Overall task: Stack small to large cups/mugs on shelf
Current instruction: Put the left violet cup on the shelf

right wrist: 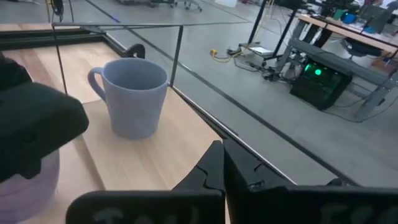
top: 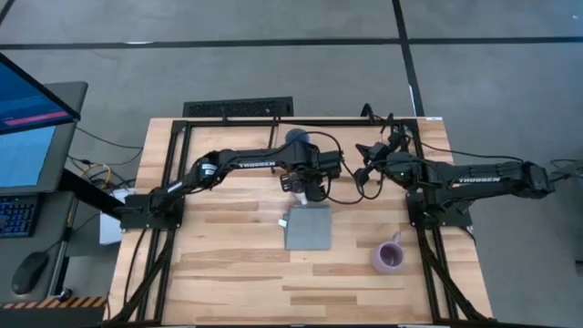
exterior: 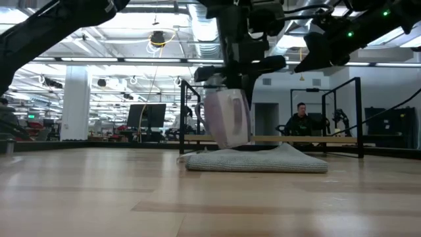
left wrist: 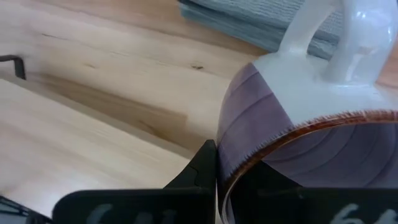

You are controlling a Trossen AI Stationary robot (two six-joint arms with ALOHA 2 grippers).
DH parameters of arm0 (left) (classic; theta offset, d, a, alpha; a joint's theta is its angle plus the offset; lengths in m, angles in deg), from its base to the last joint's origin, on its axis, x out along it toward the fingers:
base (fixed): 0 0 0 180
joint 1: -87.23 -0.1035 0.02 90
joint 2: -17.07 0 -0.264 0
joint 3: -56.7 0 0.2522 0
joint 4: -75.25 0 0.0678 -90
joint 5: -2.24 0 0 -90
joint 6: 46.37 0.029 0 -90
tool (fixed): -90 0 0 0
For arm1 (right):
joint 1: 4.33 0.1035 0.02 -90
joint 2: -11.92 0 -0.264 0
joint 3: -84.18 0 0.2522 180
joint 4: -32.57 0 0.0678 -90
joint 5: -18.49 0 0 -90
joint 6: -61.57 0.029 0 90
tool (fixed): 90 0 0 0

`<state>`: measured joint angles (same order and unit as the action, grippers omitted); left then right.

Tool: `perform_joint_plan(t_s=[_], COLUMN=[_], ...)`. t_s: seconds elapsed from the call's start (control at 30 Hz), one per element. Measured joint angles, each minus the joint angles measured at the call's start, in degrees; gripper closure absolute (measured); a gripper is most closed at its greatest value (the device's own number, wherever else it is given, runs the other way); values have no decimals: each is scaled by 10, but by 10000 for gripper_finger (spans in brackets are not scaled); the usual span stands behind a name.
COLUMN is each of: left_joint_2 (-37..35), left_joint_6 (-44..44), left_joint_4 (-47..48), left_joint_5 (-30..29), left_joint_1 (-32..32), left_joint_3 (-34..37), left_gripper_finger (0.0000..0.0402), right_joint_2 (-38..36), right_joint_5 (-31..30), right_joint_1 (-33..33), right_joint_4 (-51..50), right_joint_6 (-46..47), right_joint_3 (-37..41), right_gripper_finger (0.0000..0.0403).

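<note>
A: Where does it all sit on the counter (top: pixel 228 273)?

B: The shelf (right wrist: pixel 149 162) at the far edge carries the blue mug (right wrist: pixel 132 98), so the stack starts there.

A: And the left end effector (top: pixel 312 189)?

B: Clamped on a purple mug's (exterior: pixel 227 118) rim, lifted just behind the grey cloth (exterior: pixel 263 161). The right end effector (top: pixel 369 173) is pinched shut, empty. Another purple mug (top: pixel 389 256) waits near the right side.

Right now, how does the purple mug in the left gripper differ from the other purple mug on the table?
The held purple mug hangs clear of the tabletop in the shut left gripper, between the grey cloth and the shelf; the free purple mug stands on the tabletop, untouched. The held one is near the shelf; the free one sits off toward the right arm's base. Both are light purple with handles.
</note>
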<state>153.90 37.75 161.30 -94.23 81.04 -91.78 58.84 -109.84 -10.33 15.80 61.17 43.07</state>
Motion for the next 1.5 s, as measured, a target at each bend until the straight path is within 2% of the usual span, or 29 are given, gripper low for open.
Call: perform_joint_plan(t_s=[0.57, 0.83, 1.0, 1.17, 1.5], left_joint_2=[9, 9, 11, 11, 11], left_joint_6=[-4, -29, -73, -72, -99], left_joint_4=[8, 2, -18, -19, -28], left_joint_5=[-1, -2, -4, -33, -22], left_joint_1=[-5, -5, -4, -1, -1], left_joint_3=[27, 28, 29, 29, 29], left_gripper_finger=[399, 377, 373, 371, 365], right_joint_2=[0, 0, 0, 0, 0], right_joint_5=[9, 10, 10, 10, 10], right_joint_1=[0, 0, 0, 0, 0], right_joint_4=[4, 4, 3, 2, 2], right_joint_6=[0, 1, 1, 1, 0], right_joint_3=[0, 0, 0, 0, 0], right_gripper_finger=[391, 387, 390, 386, 389])
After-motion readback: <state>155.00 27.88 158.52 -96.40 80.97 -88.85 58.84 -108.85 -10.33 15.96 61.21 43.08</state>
